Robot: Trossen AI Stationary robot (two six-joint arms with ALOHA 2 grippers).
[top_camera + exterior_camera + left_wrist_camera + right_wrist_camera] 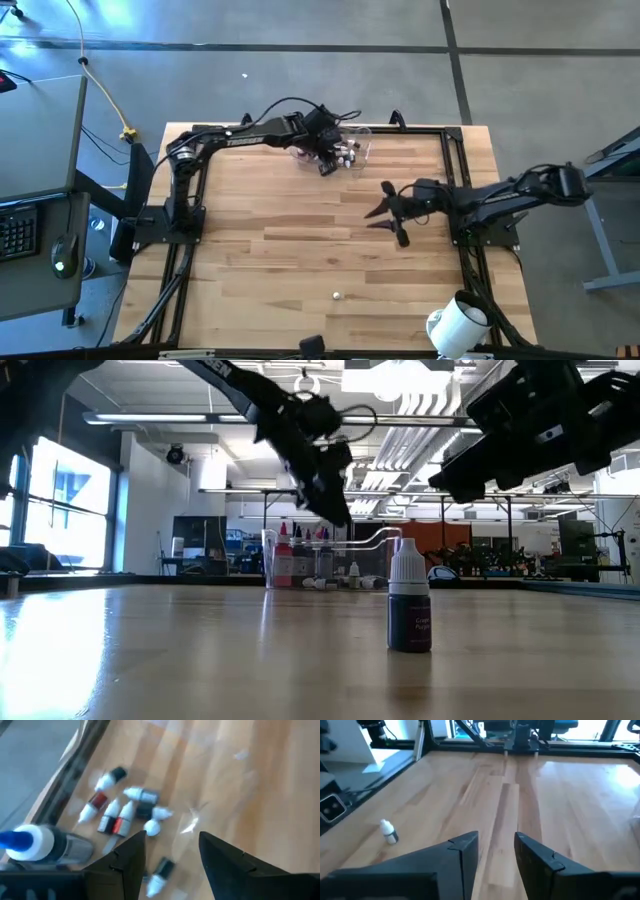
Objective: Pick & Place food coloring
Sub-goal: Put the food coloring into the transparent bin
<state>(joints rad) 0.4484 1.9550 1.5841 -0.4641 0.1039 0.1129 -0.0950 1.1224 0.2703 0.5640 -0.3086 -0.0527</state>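
Several tiny white-capped food coloring bottles [125, 815] lie in a heap inside the clear plastic tub [362, 140] at the table's far edge; some stand in the tub [300, 555] in the low view. My left gripper [327, 163] hovers open just above that heap, its fingers [131, 857] touching nothing. One dark bottle [409, 605] stands upright on its base alone near the table's near edge [337, 296], also seen in the right wrist view [389, 832]. My right gripper [386, 213] hangs open over the table's middle right, away from every bottle.
A big white cylinder [455, 325] lies at the near right corner. A grey object with a white and blue end [30, 842] lies beside the heap. Black frame rails [455, 180] border the table. Bare wood [280, 250] lies between the tub and the lone bottle.
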